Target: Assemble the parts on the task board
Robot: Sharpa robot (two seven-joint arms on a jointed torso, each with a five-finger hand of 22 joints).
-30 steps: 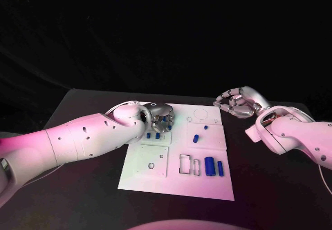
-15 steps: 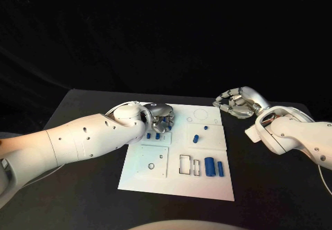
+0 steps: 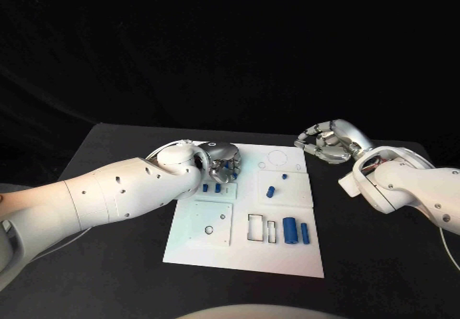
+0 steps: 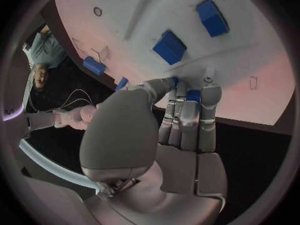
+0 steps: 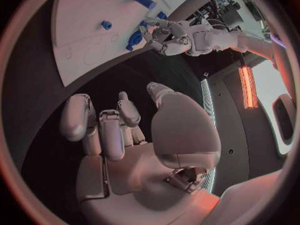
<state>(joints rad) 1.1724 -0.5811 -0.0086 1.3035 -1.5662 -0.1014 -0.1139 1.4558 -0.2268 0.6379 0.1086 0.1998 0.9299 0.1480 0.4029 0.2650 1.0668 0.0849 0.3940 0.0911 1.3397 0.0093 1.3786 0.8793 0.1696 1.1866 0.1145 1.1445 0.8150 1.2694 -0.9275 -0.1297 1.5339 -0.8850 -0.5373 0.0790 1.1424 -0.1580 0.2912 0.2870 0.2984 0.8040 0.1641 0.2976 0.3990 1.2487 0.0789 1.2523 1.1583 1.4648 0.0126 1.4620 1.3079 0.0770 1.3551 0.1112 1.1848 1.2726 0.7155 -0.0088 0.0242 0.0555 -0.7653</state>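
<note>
The task board (image 3: pixel 216 232) is a white rectangular plate lying flat on the black table (image 3: pixel 115 279), with outlined recesses and small holes. Small blue parts lie on it: two stubby ones (image 3: pixel 212 189) side by side just below the left hand (image 3: pixel 223 163), a short one (image 3: pixel 271 193) and a tiny one (image 3: pixel 284 177) toward the middle, and two longer bars (image 3: pixel 296 232) standing beside an empty rectangular slot near the board's front edge.

The left hand is down over the board's far left corner, fingers (image 4: pixel 187 117) bunched together with the tips above the white surface. In the left wrist view a small blue part (image 4: pixel 192 95) shows between the thumb and the fingertips; it appears pinched there, though most of it is hidden. Two blue blocks (image 4: pixel 169 47) lie on the board just beyond those fingertips.

The right hand (image 3: pixel 328 141) hovers off the board's far right corner, above the table, fingers curled loosely inward and holding nothing.
</note>
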